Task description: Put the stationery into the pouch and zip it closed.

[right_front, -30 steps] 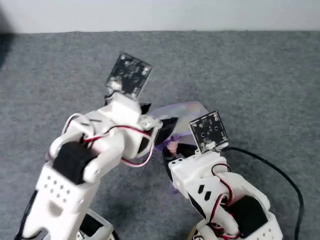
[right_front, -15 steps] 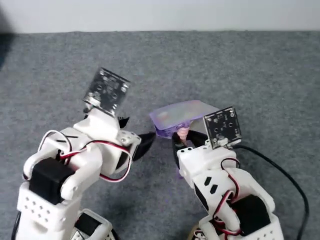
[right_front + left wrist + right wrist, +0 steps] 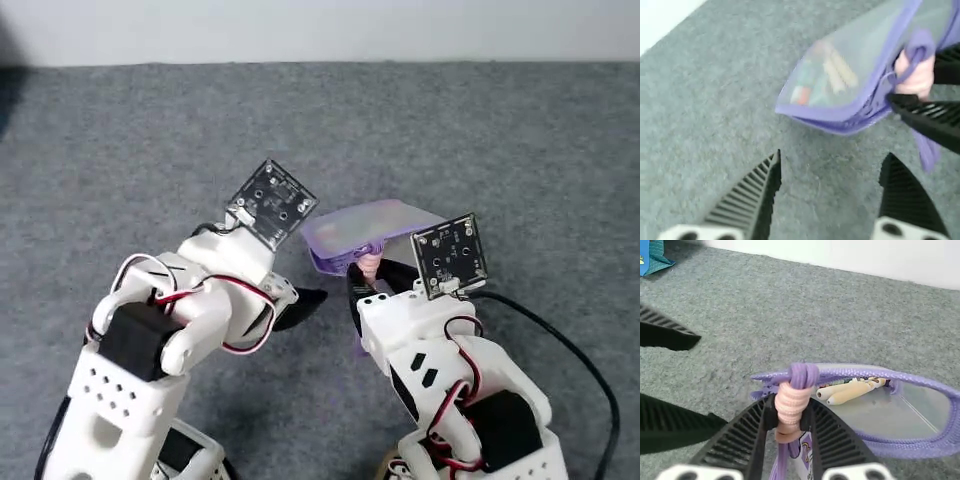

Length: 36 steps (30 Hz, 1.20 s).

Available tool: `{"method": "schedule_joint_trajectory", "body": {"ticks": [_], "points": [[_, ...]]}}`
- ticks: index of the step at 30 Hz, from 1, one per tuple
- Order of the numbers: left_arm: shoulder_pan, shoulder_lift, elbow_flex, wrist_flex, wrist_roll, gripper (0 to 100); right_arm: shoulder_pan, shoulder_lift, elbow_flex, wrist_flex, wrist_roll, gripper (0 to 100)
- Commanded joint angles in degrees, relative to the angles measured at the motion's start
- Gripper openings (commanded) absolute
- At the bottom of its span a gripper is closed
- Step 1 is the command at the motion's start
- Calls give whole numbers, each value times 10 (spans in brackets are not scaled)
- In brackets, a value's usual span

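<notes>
Pouch (image 3: pixel 362 228), purple and see-through, hangs above the grey carpet (image 3: pixel 520 140) in the high view, between the two arms and right at the right gripper (image 3: pixel 368 280). From the left wrist, the left gripper (image 3: pixel 832 160) is spread wide and empty, just short of the pouch, with stationery (image 3: pixel 832 75) showing inside. From the right wrist, the jaws pinch the pink pull (image 3: pixel 790 405) at the zip's end.

A black cable (image 3: pixel 560 345) (curved) lies on the grey carpeted table (image 3: pixel 120 130).

The stationery (image 3: pixel 850 387) lies inside the pouch (image 3: pixel 365 228).
</notes>
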Motion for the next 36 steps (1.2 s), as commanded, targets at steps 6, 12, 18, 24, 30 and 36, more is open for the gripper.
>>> {"method": "schedule_joint_trajectory", "body": {"ticks": [6, 12, 18, 24, 30, 36], "points": [[40, -6, 70, -130, -16, 309, 10, 0, -23, -2, 19, 8], [40, -6, 106, -217, -16, 268, 10, 0, -23, -1, 49, 8], [66, -6, 162, -298, -16, 197, 11, -3, -23, -1, 49, 8], [75, -7, 190, -331, -16, 110, 30, 0, -39, -7, 66, 8], [71, -9, 195, -350, -15, 13, 133, 1, -39, -70, 87, 8], [70, -11, 196, -348, -12, 11, 187, 2, -35, -118, 87, 8]]}}
